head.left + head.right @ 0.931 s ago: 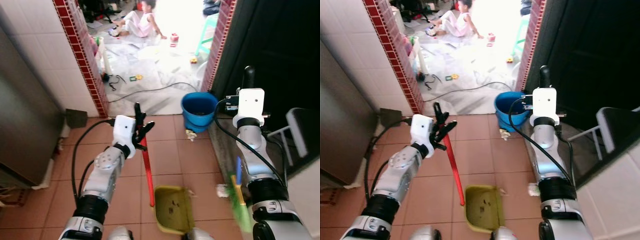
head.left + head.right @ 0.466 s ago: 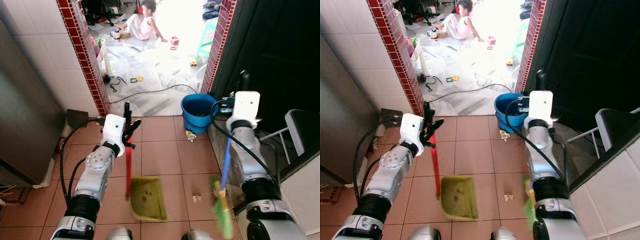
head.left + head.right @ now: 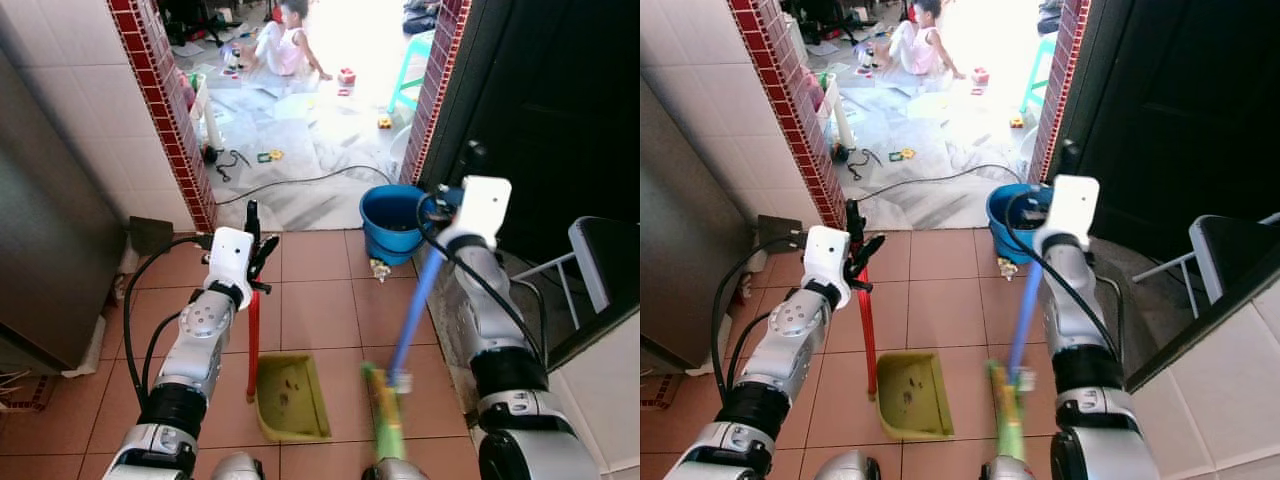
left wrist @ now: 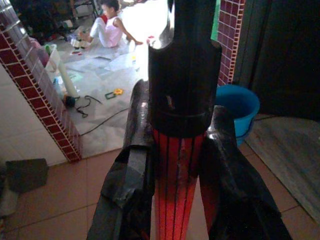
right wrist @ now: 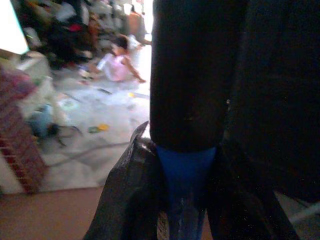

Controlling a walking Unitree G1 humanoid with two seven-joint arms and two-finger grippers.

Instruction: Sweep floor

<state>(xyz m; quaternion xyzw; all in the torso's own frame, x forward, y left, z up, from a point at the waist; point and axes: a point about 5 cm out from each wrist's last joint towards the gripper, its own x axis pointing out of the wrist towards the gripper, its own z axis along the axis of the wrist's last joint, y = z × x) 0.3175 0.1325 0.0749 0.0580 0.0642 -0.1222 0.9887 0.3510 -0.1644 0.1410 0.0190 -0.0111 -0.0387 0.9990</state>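
My left gripper [image 3: 258,242] is shut on the top of the red handle [image 3: 253,335] of a yellow-green dustpan [image 3: 291,398]. The pan rests on the terracotta tiles with dark crumbs inside. In the left wrist view the red handle [image 4: 175,190] and its black cap sit clamped between both fingers. My right gripper [image 3: 458,178] is shut on the blue broom handle [image 3: 415,305], which slants down to a blurred green broom head [image 3: 384,428] just right of the pan. A small white scrap [image 3: 404,381] lies by the broom's neck.
A blue bucket [image 3: 396,221] stands at the doorway, with crumpled litter [image 3: 379,268] in front of it. Red-tiled door posts [image 3: 165,110] frame a bright room where a person [image 3: 284,45] sits among toys and a cable. There is a grey cabinet [image 3: 50,250] on the left and a dark door and a chair [image 3: 605,260] on the right.
The broom head has swung left from beside my right side toward the dustpan. The dustpan has shifted left and now stands steady.
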